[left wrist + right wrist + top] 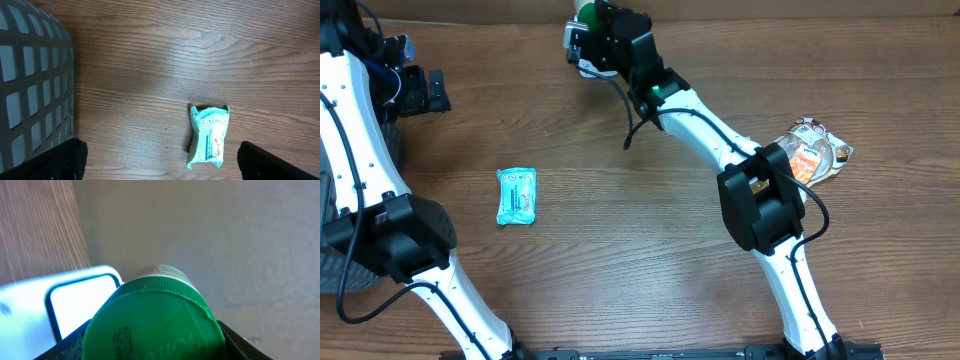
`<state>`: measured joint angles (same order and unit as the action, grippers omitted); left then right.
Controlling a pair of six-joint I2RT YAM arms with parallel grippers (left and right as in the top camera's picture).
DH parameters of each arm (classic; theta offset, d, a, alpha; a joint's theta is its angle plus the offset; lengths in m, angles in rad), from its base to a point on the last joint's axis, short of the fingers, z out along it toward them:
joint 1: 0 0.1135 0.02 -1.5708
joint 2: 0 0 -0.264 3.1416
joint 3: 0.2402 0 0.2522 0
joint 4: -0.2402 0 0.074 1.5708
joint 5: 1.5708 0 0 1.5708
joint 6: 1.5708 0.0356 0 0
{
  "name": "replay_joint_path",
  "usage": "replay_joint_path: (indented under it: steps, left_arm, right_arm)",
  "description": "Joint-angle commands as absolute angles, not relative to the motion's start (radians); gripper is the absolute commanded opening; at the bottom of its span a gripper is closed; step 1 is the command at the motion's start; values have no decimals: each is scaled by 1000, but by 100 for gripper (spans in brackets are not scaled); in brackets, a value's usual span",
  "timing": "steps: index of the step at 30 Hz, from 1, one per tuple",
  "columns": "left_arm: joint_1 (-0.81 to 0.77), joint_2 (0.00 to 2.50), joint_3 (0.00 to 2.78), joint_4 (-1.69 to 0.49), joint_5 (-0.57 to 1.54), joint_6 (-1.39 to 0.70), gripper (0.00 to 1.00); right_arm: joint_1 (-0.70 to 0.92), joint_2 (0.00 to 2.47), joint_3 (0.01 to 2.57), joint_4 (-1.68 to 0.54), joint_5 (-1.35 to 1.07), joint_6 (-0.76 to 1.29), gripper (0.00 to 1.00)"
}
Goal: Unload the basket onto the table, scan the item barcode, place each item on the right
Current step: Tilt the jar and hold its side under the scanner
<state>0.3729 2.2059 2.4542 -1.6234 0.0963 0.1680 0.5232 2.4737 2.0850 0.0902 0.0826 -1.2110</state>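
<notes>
My right gripper (pixel 592 30) is at the table's far edge, shut on a container with a green lid (pixel 586 10). In the right wrist view the green lid (pixel 150 320) fills the space between the fingers of the right gripper (pixel 152 350), with printed code on its left side. Just behind it is a white, blue-edged scanner (pixel 75 305), seen from overhead as a white piece (pixel 586 68) below the gripper. My left gripper (pixel 425 90) is at the far left, wide open and holding nothing. In the left wrist view the left gripper (pixel 165 167) hangs above bare wood.
A teal wipes packet (pixel 516 195) lies flat left of centre; the left wrist view shows this packet (pixel 209 135) near the right finger. A colourful snack bag (pixel 817 150) lies at the right. A grey mesh basket (pixel 30 80) stands at the left edge.
</notes>
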Motion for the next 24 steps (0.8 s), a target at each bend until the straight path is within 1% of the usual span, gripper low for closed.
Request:
replay_joint_path:
  steps: [1, 9, 24]
  left_arm:
    - [365, 2189, 2473, -1622, 101, 176, 99]
    - [365, 2189, 2473, -1622, 101, 176, 99]
    - [366, 2189, 2473, -1621, 101, 176, 100]
  right_arm:
    - [486, 2467, 2094, 120, 85, -1266, 40]
    - [470, 2467, 2094, 118, 22, -1266, 41]
    - [476, 2467, 2094, 96, 22, -1265, 41]
